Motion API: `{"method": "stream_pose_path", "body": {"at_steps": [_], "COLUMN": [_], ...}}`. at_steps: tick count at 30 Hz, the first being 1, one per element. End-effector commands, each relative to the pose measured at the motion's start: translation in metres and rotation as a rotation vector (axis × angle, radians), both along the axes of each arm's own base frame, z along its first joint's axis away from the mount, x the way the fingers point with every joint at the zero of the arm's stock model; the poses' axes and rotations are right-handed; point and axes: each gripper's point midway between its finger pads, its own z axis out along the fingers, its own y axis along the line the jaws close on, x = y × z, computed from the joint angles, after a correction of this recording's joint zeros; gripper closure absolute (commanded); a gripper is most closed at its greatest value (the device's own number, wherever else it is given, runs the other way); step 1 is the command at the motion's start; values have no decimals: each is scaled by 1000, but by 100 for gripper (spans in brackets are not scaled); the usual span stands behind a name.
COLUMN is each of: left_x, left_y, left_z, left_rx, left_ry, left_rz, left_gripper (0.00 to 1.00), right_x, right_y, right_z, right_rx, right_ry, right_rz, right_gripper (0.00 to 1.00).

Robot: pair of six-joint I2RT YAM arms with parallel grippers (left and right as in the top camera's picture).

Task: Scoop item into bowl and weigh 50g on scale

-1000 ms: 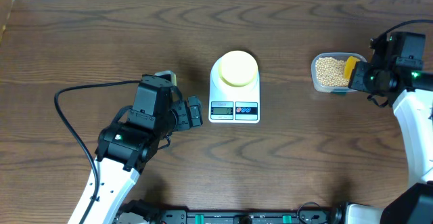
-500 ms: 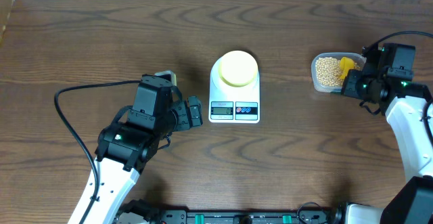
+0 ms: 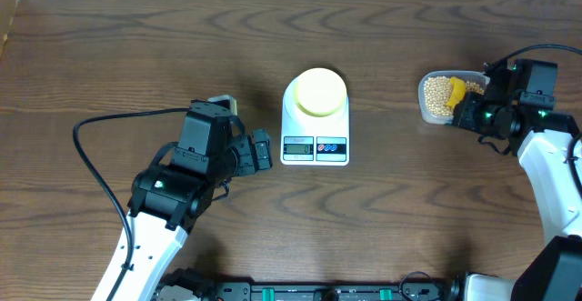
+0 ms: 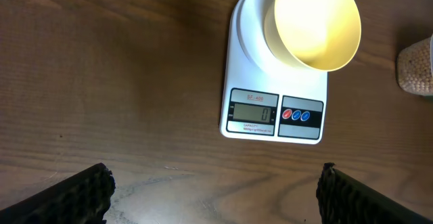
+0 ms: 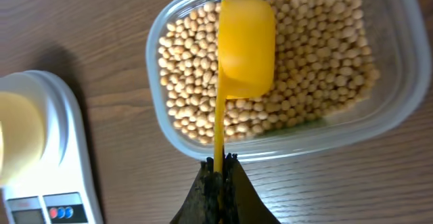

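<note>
Since a second earlier, the right gripper (image 5: 220, 170) had carried the bright yellow scoop (image 5: 245, 45) from the tub's edge nearest that arm to a spot over the middle of the beans (image 5: 189, 68). The left arm, the scale and the bowl lay as they had before.

The right gripper's jaws were clamped together on the tip of the scoop's thin handle. The left gripper (image 3: 262, 150) stood with its jaws wide apart and held nothing. It hung well above the wooden table (image 3: 109, 46), beside the scale (image 4: 243, 48) and apart from it.

All the beans I could see were in the clear plastic tub (image 5: 157, 82), which sat on the table well to the robot's right of the scale. The pale yellow bowl (image 4: 314, 21) sat on the scale's weighing end and looked empty. The display (image 4: 252, 112) showed a zero. By that I judged the task was barely begun: bowl placed and scale zeroed, but no beans scooped, moved or weighed.

The scoop's long axis ran from the gripper along the handle to the cup, which pointed across the tub's short side, roughly toward the far rim. A smooth yellow face of the cup was turned to the wrist camera, with no beans visible on it. I could not tell whether its mouth faced down. The scale's long axis ran toward and away from the robot, with the display end nearer.
</note>
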Motion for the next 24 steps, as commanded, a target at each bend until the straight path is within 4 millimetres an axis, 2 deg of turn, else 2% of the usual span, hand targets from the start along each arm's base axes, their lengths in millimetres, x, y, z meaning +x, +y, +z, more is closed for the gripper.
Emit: {"method": "stream_pose_path", "body": {"at_steps": [1,24], "left_x": [1,1], "left_y": [1,1], "left_z": [1,1], "left_rx": [8,7], "left_ry": [-6,-5], "left_rz": [-9,-8], "left_gripper": [2,2], "right_x": [-3,-7], "right_y": [17,12], "right_z": [0,-2], "right_rx": [112,135], "right_ry": [8,31], "right_rz": [27,-4], "right_gripper": [99,99]}}
